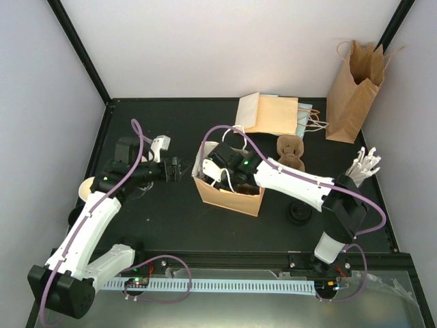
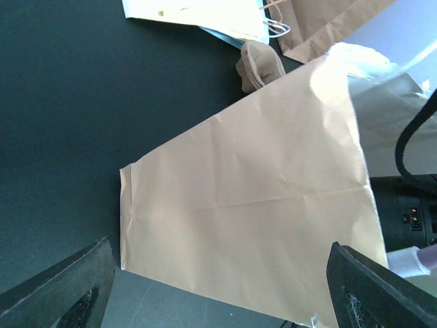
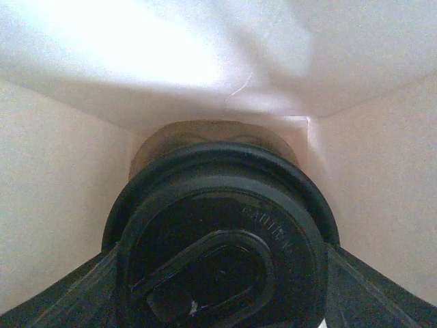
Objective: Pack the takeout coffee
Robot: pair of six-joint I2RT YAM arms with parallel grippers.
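The coffee cup (image 3: 222,239) is grasped by the right end effector (image 3: 218,297) deep inside the upright paper bag (image 1: 229,198) for packing. The left end effector (image 1: 174,169) is held released beside the bag, probably to steady it.

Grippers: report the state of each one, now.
Left gripper: open, holding nothing, beside the paper bag.
Right gripper: closed on a coffee cup, inside the bag.

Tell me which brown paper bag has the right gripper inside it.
The short open bag at the table's centre: the right gripper holds a black-lidded cup inside it. The tall bag stands at back right; the other bags lie flat.
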